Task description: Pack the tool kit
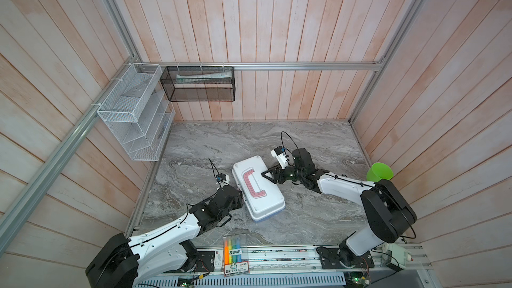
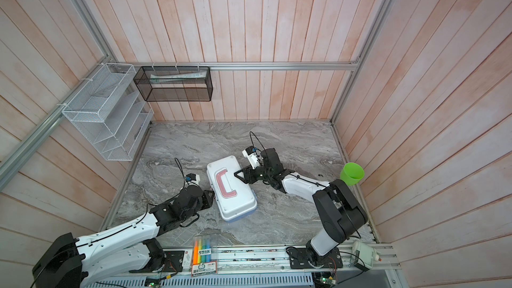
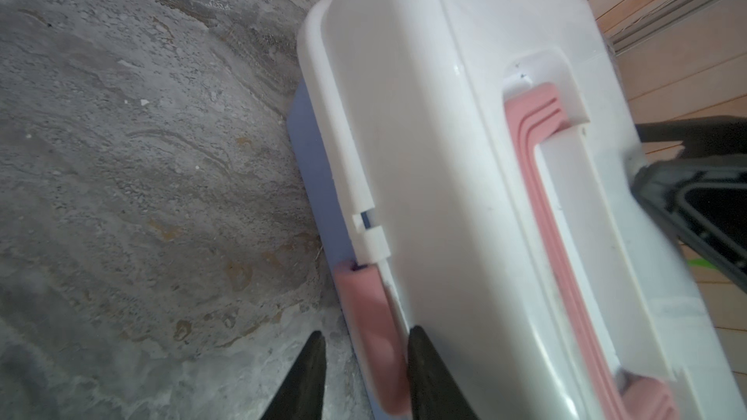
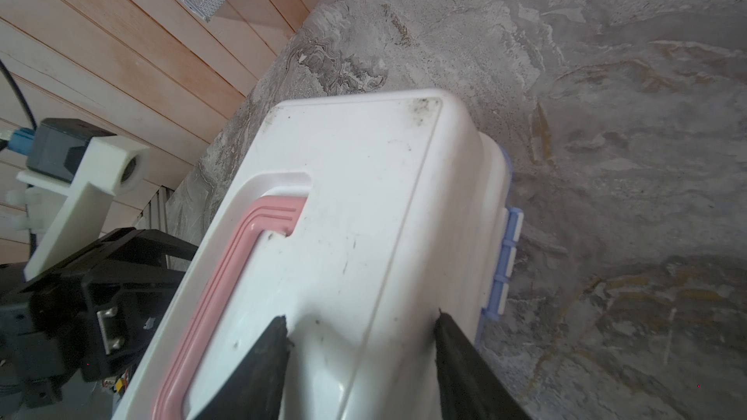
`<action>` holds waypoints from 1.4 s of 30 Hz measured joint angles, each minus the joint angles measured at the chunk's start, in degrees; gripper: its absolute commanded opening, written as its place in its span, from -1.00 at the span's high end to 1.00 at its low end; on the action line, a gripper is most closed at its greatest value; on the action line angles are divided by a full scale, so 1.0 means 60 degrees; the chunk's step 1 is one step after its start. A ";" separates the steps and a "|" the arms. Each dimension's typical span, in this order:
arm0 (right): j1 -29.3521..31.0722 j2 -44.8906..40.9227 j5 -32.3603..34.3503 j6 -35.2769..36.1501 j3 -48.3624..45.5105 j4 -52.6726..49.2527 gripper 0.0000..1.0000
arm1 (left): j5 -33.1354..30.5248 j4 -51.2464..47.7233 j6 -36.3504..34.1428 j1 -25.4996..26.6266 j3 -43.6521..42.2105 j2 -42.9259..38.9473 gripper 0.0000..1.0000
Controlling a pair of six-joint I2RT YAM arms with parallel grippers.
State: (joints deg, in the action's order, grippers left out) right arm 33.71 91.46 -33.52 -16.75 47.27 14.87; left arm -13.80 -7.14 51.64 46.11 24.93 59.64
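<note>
Since its white lid (image 3: 424,155) is down on the light blue base (image 3: 311,155), the tool case (image 1: 259,187) is entered as one closed item. It lies flat near the middle of the table (image 1: 304,145), askew to the table's edges.

Build: rigid moulded plastic. A pink C-shaped handle (image 1: 253,184) is folded flat into a recess in the lid. Weight is probably light to middling, depending on the contents, which are hidden. The faces are smooth and glossy, so likely slippery, and look stiff enough not to give under a pinch.

Holds: the handle, once raised, looks best for lifting. The pink latch (image 3: 370,329) on one long side suits a small pinch. A blue hinge (image 4: 505,260) runs along the opposite long side.

Left gripper (image 3: 366,333): at the case's latch side, jaws parted either side of the latch. One finger is close against the latch and the other is clear of it, so nothing is pinched.

Right gripper (image 4: 361,317): at the case's hinge side, jaws part open, tips on the lid between handle and hinge edge. Whether it presses down cannot be told.

Surface: grey marble-patterned top, hard and smooth. The case may slide if pushed sideways.

Room: pale wooden plank walls (image 1: 277,23) stand on three sides of the case. Well apart from the case:
- a white wire rack (image 1: 133,112)
- a black mesh basket (image 1: 198,84)
- a green cup (image 1: 379,171)
- a pack of highlighter pens (image 1: 234,250) toward the arms' bases
</note>
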 measured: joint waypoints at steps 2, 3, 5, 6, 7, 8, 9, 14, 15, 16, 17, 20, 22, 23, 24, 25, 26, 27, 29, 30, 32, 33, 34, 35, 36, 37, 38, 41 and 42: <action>0.0004 0.0000 0.0000 0.0000 0.0000 0.0000 -0.10 | -0.0011 0.0044 0.0000 -0.0025 0.0000 0.0040 0.28; 0.0004 0.0007 -0.0004 0.0000 0.0000 0.0007 -0.10 | -0.0007 0.0062 0.0004 -0.0036 0.0000 0.0051 0.28; 0.0004 0.0007 -0.0004 0.0000 0.0000 0.0015 -0.10 | 0.0007 0.0044 0.0040 -0.0036 0.0007 0.0058 0.31; 0.0004 0.0011 -0.0004 0.0000 0.0000 0.0015 -0.10 | 0.0007 0.0007 0.0106 -0.0033 0.0007 0.0040 0.32; 0.0004 0.0015 -0.0004 0.0000 0.0000 0.0018 -0.10 | -0.0004 -0.0095 0.0186 -0.0022 0.0007 -0.0029 0.34; 0.0004 0.0015 -0.0004 0.0000 0.0000 0.0025 -0.10 | -0.0007 -0.0295 0.0262 -0.0025 -0.0033 -0.0127 0.35; 0.0004 0.0022 -0.0004 0.0000 0.0000 0.0036 -0.10 | -0.0022 -0.0521 0.0368 -0.0025 -0.0153 -0.0244 0.36; 0.0004 0.0025 0.0000 0.0000 0.0000 0.0055 -0.10 | 0.0004 -0.1169 0.0885 -0.0025 -0.1457 -0.0969 0.37; 0.0004 0.0025 0.0000 0.0000 0.0000 0.0058 -0.10 | 0.0000 -0.1271 0.0962 -0.0025 -0.1676 -0.1009 0.37; 0.0004 0.0025 0.0000 0.0000 0.0000 0.0051 -0.10 | -0.0044 -0.1202 0.1013 -0.0025 -0.1807 -0.1016 0.37; 0.0004 0.0025 0.0000 0.0004 0.0000 0.0062 -0.10 | -0.0026 -0.1118 0.1009 -0.0025 -0.1807 -0.1013 0.37; 0.0007 0.0025 0.0000 0.0000 0.0000 0.0058 -0.10 | -0.0204 -0.0809 0.0903 -0.0018 -0.1698 -0.0612 0.18; 0.0007 0.0025 0.0000 0.0000 0.0004 0.0055 -0.10 | -0.0437 -0.0816 0.0838 0.0073 -0.1483 -0.0299 -0.17; 0.0007 0.0022 0.0004 0.0000 0.0004 0.0055 -0.10 | -0.0550 -0.0831 0.0780 0.0160 -0.1428 -0.0248 -0.43; 0.0007 0.0022 0.0007 0.0000 0.0004 0.0055 -0.10 | -0.0623 -0.0809 0.0667 0.0288 -0.1406 -0.0255 -0.61; 0.0007 0.0022 0.0011 0.0000 0.0004 0.0051 -0.10 | -0.0696 -0.0736 0.0576 0.0452 -0.1406 -0.0313 -0.66; 0.0007 0.0022 0.0015 0.0000 0.0004 0.0051 -0.10 | -0.0736 -0.0721 0.0495 0.0590 -0.1406 -0.0375 -0.69; 0.0011 0.0018 0.0025 0.0000 0.0004 0.0051 -0.10 | -0.0769 -0.0681 0.0382 0.0758 -0.1417 -0.0455 -0.72; 0.0011 0.0018 0.0029 0.0000 0.0004 0.0051 -0.10 | -0.0805 -0.0539 0.0175 0.1053 -0.1464 -0.0601 -0.76; 0.0011 0.0018 0.0029 0.0000 0.0004 0.0051 -0.09 | -0.0823 -0.0448 0.0084 0.1184 -0.1504 -0.0659 -0.78; 0.0011 0.0018 0.0029 0.0000 0.0004 0.0051 -0.10 | -0.0863 -0.0306 -0.0036 0.1311 -0.1585 -0.0674 -0.81; 0.0011 0.0022 0.0029 0.0000 0.0004 0.0051 -0.10 | -0.0903 -0.0211 -0.0109 0.1322 -0.1647 -0.0663 -0.82; 0.0011 0.0022 0.0029 0.0000 0.0004 0.0051 -0.10 | -0.0969 -0.0109 -0.0189 0.1322 -0.1716 -0.0623 -0.83; 0.0011 0.0022 0.0029 0.0000 0.0007 0.0051 -0.10 | -0.1049 0.0007 -0.0259 0.1326 -0.1792 -0.0550 -0.85; 0.0011 0.0022 0.0029 0.0004 0.0007 0.0051 -0.10 | -0.1133 0.0138 -0.0346 0.1326 -0.1854 -0.0444 -0.86; 0.0011 0.0022 0.0029 0.0004 0.0007 0.0047 -0.10 | -0.1282 0.0364 -0.0466 0.1330 -0.1902 -0.0321 -0.87; 0.0011 0.0022 0.0029 0.0004 0.0015 0.0044 -0.10 | -0.1395 0.0550 -0.0576 0.1330 -0.1909 -0.0178 -0.87; 0.0011 0.0022 0.0029 0.0000 0.0015 0.0040 -0.10 | -0.1843 0.1126 -0.0922 0.1330 -0.1909 0.0379 -0.88; 0.0011 0.0022 0.0029 0.0000 0.0015 0.0044 -0.10 | -0.1949 0.1322 -0.1053 0.1330 -0.1909 0.0546 -0.88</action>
State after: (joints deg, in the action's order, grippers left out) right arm 33.78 91.59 -33.34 -16.75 47.35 15.14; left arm -25.50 0.80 45.32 54.08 13.47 62.92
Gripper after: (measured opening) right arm 0.550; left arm 0.940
